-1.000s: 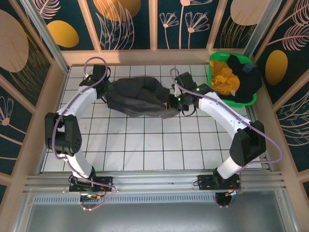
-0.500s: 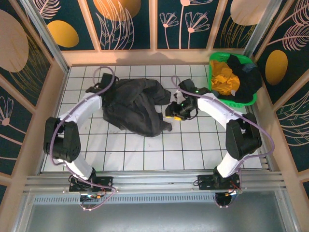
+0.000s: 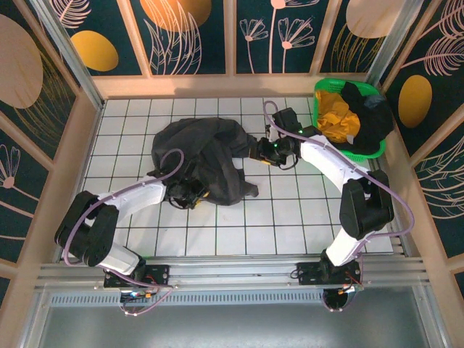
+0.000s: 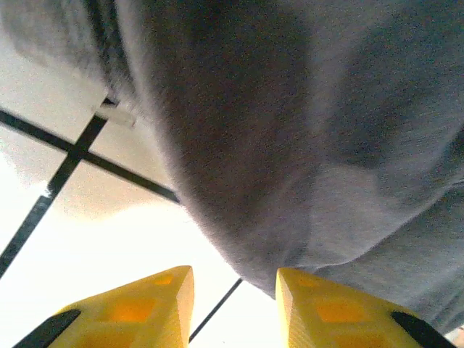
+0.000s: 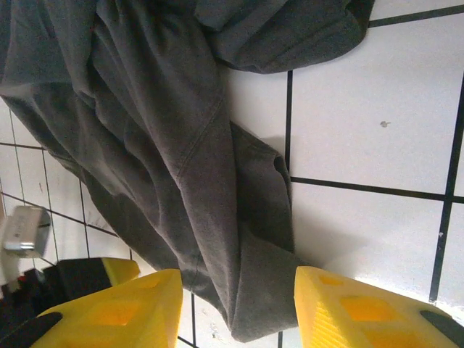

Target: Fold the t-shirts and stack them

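The white tiled table (image 3: pixel 304 217) carries a crumpled charcoal t-shirt (image 3: pixel 206 148) just above the frame's middle. At the upper right, a green basket (image 3: pixel 368 153) holds a yellow t-shirt (image 3: pixel 337 119) and a black t-shirt (image 3: pixel 370 116). The left gripper (image 4: pixel 233 279) is at the charcoal shirt's lower edge and the right gripper (image 5: pixel 239 279) at its right edge, both with jaws apart and clamping nothing.

No legible text or numbers; pale tab (image 4: pixel 116 114) by t-shirt (image 4: pixel 290 130), perhaps label, too blurred
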Tool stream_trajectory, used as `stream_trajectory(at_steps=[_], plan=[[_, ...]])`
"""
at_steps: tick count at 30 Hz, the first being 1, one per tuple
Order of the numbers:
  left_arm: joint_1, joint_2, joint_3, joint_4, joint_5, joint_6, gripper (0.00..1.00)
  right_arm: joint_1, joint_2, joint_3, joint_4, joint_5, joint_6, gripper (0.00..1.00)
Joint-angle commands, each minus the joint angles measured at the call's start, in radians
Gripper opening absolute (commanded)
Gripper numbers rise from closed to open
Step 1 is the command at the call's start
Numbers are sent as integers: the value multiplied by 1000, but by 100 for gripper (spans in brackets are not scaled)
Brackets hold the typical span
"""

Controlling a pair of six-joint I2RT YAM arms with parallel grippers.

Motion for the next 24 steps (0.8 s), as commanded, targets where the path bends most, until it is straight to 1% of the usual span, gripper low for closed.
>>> stream_trajectory(at_steps=[1,3,8,13,15,18,22,24], plan=[[-21,-23,-63,135,43,-163,36,7,-27,-27,26,0,13,45],[-32,-8,-59,180,43,-207,37,7,-36,-42,26,-5,8,45],[-81,78,16,194,24,-232,36,4,-61,-70,24,-9,-3,45],[-111,152,39,202,35,-241,30,-5,-87,-86,19,-6,-10,45],[-112,164,46,185,27,-236,30,-13,-98,-89,15,-5,-14,45],[-113,150,63,128,-19,-229,30,-29,-115,-100,14,-7,-16,44],[-116,86,85,21,-110,-222,36,-38,-130,-120,21,-8,-13,45],[-115,55,90,-23,-132,-222,37,-36,-133,-128,27,-7,-12,44]])
